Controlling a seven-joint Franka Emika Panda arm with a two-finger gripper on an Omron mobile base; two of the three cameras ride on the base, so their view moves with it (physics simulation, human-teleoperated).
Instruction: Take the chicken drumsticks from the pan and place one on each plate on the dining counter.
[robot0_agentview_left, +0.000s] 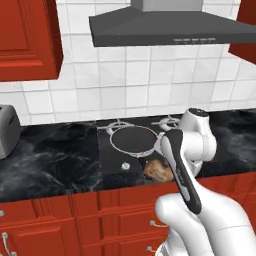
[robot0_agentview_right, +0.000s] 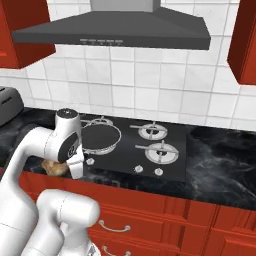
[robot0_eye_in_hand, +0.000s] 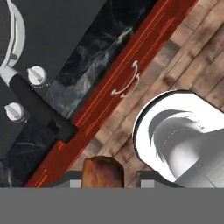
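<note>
Pincer: the pincer (robot0_eye_in_hand: 103, 183) is closed around a chicken drumstick (robot0_eye_in_hand: 102, 173), at 6 o'clock in the hand view.
Drumstick: brown and shiny, in the air over the front edge of the desk (robot0_agentview_left: 50, 160); in the left base view it sits at 5 o'clock from the pan (robot0_agentview_left: 133, 139).
Pan: round and dark, on the stove (robot0_agentview_right: 150, 145), its black handle (robot0_eye_in_hand: 41, 109) pointing to the desk edge.
Below: red drawers (robot0_eye_in_hand: 131, 65) and a wood floor (robot0_eye_in_hand: 192, 57).
Far left: a toaster (robot0_agentview_left: 7, 131) at 9 o'clock.

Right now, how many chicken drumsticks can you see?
1. A drumstick sits between the end effector fingertips, over the counter's front edge near the pan handle. The pan looks empty; a second may be hidden.
</note>
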